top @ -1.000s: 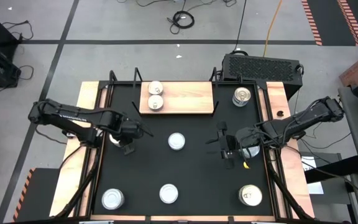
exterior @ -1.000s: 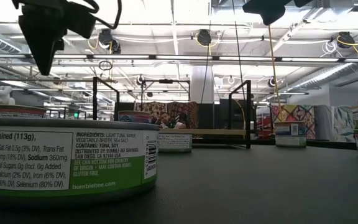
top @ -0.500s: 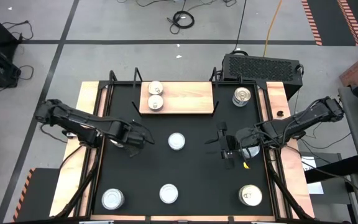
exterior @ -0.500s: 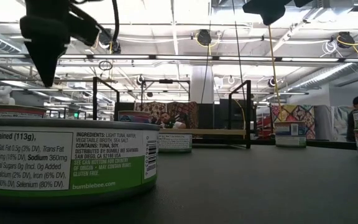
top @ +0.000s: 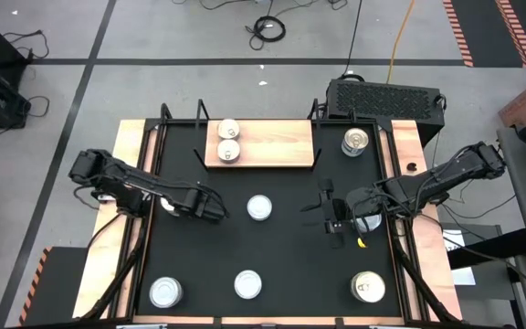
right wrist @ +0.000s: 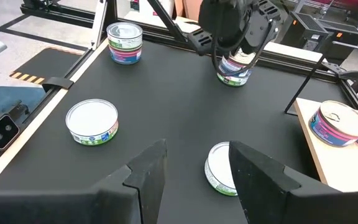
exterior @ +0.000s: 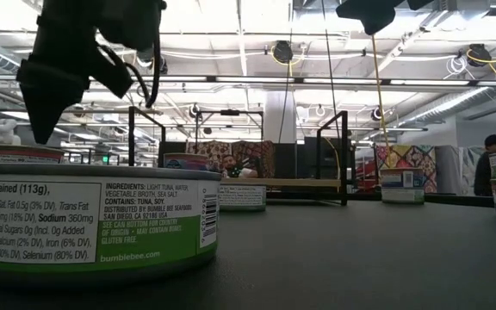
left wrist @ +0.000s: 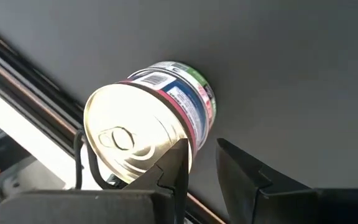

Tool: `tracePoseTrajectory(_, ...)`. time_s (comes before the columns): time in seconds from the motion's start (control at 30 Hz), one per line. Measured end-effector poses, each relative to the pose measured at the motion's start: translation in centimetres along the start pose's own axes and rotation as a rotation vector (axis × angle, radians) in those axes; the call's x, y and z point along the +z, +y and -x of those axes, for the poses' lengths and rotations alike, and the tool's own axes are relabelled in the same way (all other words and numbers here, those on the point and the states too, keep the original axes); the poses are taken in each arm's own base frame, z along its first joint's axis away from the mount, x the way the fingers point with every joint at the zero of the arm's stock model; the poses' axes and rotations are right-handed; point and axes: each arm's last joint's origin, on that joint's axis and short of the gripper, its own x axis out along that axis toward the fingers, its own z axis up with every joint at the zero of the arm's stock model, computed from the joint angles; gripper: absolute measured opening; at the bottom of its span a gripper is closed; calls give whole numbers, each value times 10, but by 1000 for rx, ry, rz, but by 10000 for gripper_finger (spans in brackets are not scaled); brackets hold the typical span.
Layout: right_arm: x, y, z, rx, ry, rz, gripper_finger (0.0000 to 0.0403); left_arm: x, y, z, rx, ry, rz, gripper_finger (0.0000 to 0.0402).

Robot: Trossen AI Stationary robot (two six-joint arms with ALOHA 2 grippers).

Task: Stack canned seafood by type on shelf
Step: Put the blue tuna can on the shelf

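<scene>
Reading the black tabletop [top: 281,256] as a clock face seen from above, with twelve at its far edge. Nearest, along the front edge, stand three tins of canned seafood: a white-topped tin [top: 167,292] at seven o'clock, another white-topped one [top: 247,284] at six, and a silver-topped tin [top: 367,288] at five. In the low view a tin with a green label [exterior: 102,220] fills the foreground.

The left arm reaches in from nine o'clock, its elbow out past the table's wooden side strip. The left gripper [top: 214,211] hangs well above the surface, fingers slightly parted with nothing between them. A silver-topped tin with a pink and blue label [left wrist: 148,130] stands just beside one finger [left wrist: 180,165], outside the gap; whether they touch is hard to tell.

The right arm comes in from three o'clock and waits. The right gripper [top: 331,217] has its fingers spread wide and holds nothing. The centre tin [top: 259,208], white-topped, sits between the two grippers, apart from both.

Farther back, at twelve o'clock, the pale wooden shelf [top: 272,144] carries two tins [top: 229,140] touching at its left end. One more silver-topped tin [top: 356,142] stands at one o'clock.

Beyond the table lies grey floor with cables; the low view shows ceiling pipes, lights and a person [exterior: 487,165] at the far right.
</scene>
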Motion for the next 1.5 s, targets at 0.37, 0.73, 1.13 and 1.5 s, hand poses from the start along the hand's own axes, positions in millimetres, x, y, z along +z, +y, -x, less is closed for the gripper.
tracePoseTrajectory(0.37,0,0,0,0,0,0,169,6,-7,-9,52,10,5,84)
tracePoseTrajectory(0.73,0,0,0,0,0,4,169,6,-7,-9,81,-13,53,84)
tracePoseTrajectory(1.13,0,0,0,0,0,7,169,4,-4,-9,107,7,92,84)
tracePoseTrajectory(1.5,0,0,0,0,0,7,169,1,-2,-18,131,34,86,84)
